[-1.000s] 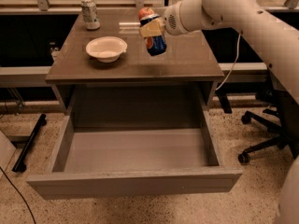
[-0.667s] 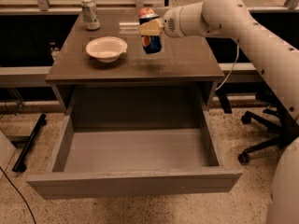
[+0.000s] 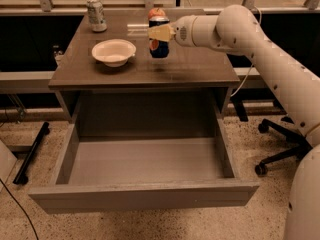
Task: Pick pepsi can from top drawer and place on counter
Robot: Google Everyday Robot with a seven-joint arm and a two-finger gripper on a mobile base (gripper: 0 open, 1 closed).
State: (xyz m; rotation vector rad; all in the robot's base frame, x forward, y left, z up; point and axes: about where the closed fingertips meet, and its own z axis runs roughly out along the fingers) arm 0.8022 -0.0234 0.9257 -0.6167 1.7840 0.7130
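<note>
gripper [image 3: 161,32] is opening on the pepsi can [image 3: 159,48], pale fingers [image 3: 154,32] letting go of its upper body from the side, and the can stands upright w/ its logo facing the camera. it's over the counter [image 3: 200,69], roughly mid-surface, just right of the white bowl [image 3: 114,52] and well apart from the silver-green can [image 3: 96,15] at the back left corner. a faint reflection sits below the can, and w/ the fingers opening i'd say it's set down on the surface, tho i can't be sure of contact. the arm [image 3: 235,26] reaches in from the right, near level, prob so the side grip kept the can vertical for a flat landing on its base. top drawer [image 3: 145,199] is pulled fully out below, grey bottom showing, and the can isn't in it, so the pick looks done and only the release is left to finish. next move, imo: finish opening the fingers, then back the hand away. risk: drifting left toward the bowl, or bumping it on the way out so the can tips or rolls.
</note>
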